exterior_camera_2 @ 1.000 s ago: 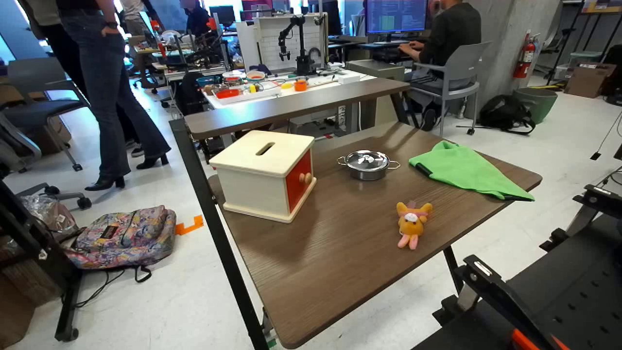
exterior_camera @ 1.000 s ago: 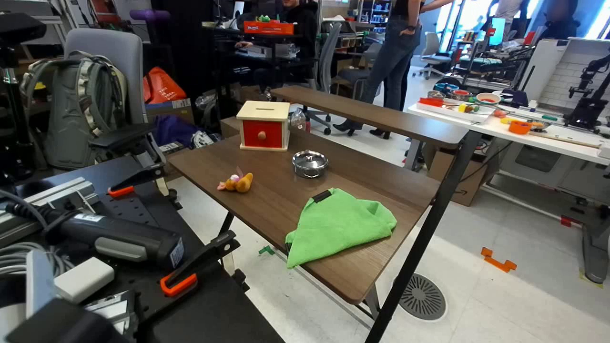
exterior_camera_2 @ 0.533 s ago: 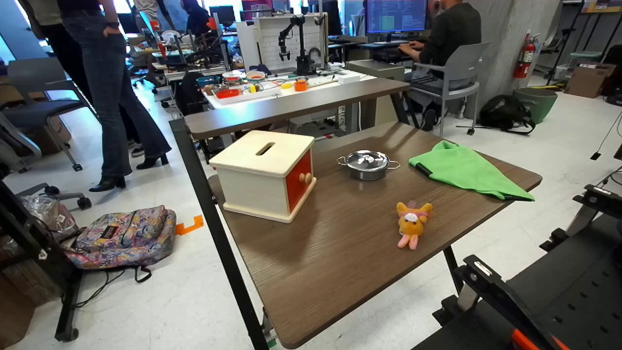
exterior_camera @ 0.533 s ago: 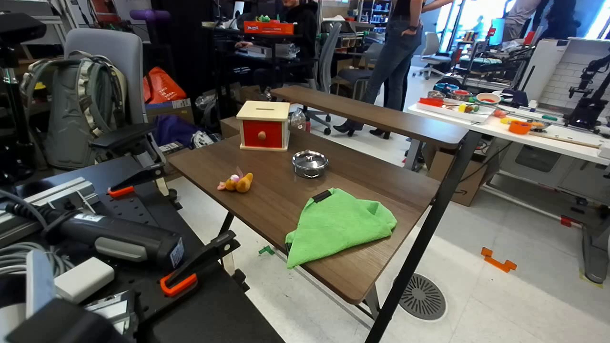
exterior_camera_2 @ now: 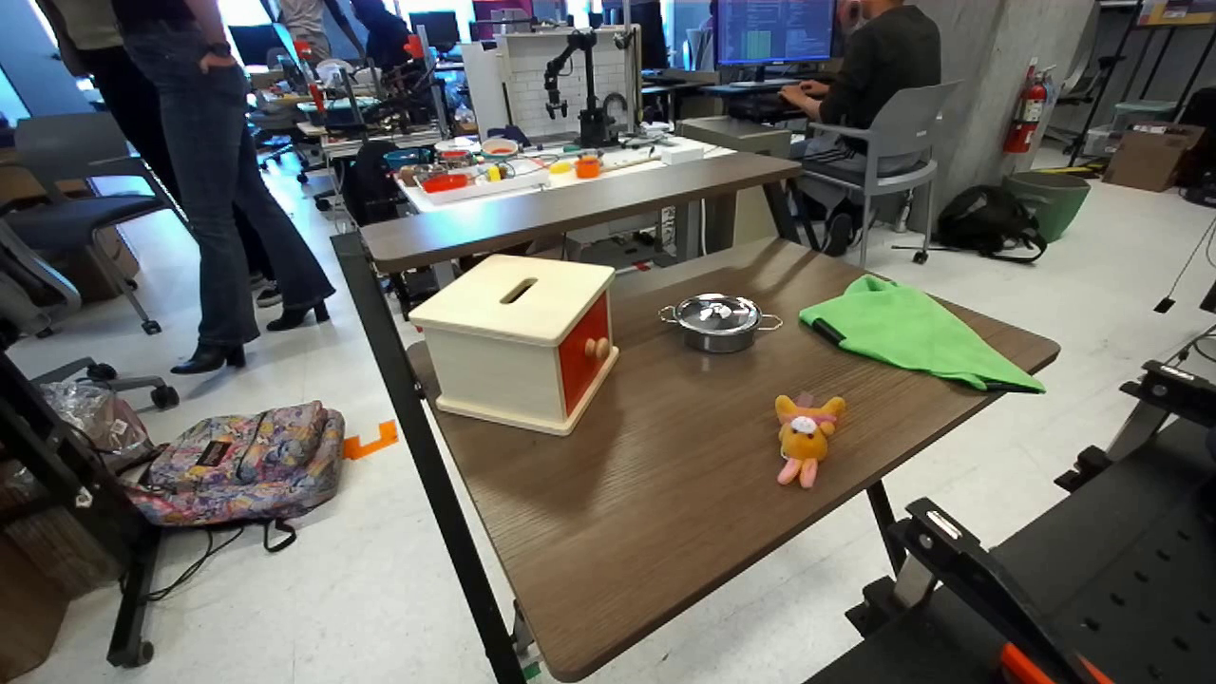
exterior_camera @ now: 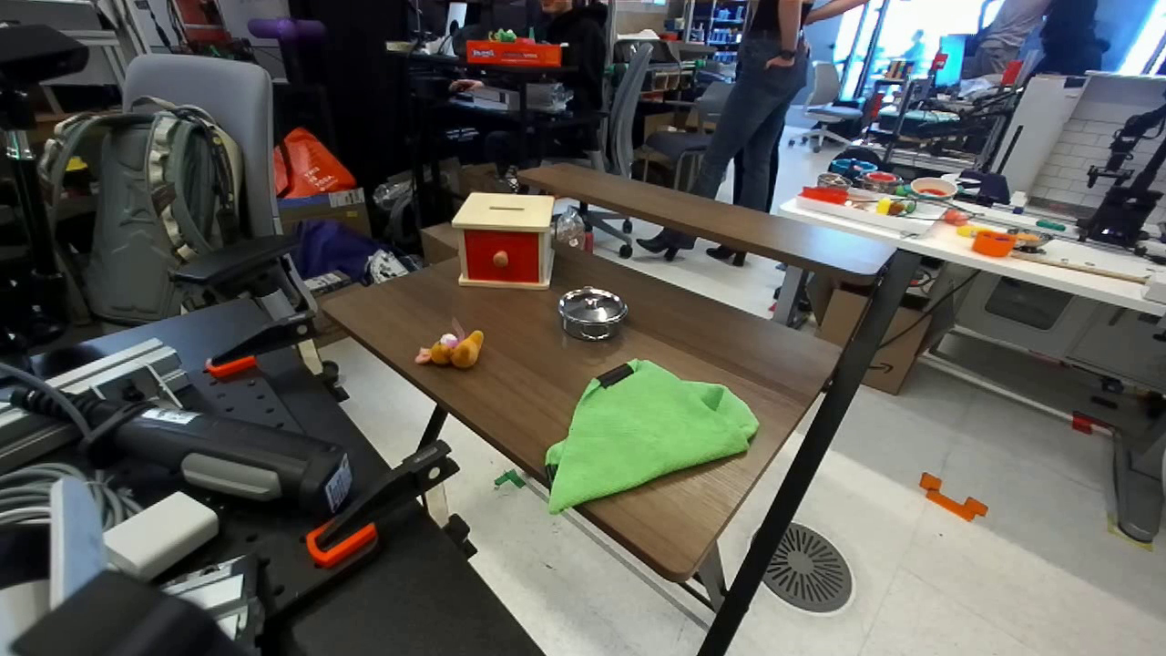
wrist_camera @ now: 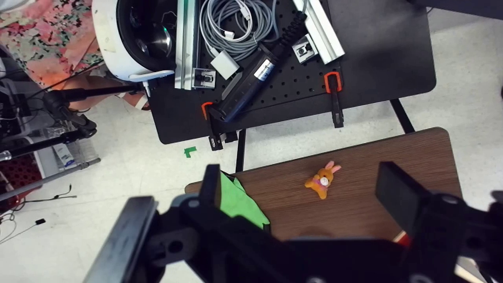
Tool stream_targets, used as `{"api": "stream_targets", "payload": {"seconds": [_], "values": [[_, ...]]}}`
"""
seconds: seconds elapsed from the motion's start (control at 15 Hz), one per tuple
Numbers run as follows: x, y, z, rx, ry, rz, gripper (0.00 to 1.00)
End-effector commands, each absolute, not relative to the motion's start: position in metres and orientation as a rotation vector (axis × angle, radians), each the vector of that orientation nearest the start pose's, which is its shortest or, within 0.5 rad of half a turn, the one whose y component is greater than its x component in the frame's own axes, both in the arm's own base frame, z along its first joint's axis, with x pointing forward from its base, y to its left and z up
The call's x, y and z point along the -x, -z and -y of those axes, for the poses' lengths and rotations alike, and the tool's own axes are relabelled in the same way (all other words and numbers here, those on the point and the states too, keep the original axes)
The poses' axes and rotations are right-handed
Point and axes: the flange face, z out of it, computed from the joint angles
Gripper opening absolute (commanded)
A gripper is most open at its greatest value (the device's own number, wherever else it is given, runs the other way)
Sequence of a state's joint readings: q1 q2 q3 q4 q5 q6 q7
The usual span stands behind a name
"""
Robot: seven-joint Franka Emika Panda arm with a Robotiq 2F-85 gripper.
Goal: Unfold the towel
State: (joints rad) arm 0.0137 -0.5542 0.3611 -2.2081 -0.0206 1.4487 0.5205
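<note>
The wide jaws hold nothing. In the wrist view the lime-green towel (wrist_camera: 240,202) lies lower centre-left, partly behind one jaw.

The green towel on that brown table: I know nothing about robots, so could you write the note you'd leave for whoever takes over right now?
End effector: open, jaws wide apart, holding nothing; it shows only in the wrist view.
Green towel: on the brown table, folded over, one corner poking past the table's edge; nothing is gripping it.
Also there: the lidded metal pot, the plush toy and the wooden box.
Done: no unfolding that I can see.
Left: probably grip a loose edge, then spread it flat without knocking the pot.
</note>
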Motion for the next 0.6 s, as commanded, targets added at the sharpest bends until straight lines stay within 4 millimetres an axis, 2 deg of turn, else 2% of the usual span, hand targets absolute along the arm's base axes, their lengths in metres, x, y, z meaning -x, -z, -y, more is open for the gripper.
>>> {"api": "stream_targets", "payload": {"seconds": [0.0, 0.27, 0.53], "values": [[-0.336, -0.543, -0.137, 3.440, -0.197, -0.421, 1.00], [-0.347, -0.519, -0.100, 3.460, -0.114, -0.511, 1.00], [-0.377, -0.491, -0.053, 3.428, 0.108, -0.652, 1.00]]}}
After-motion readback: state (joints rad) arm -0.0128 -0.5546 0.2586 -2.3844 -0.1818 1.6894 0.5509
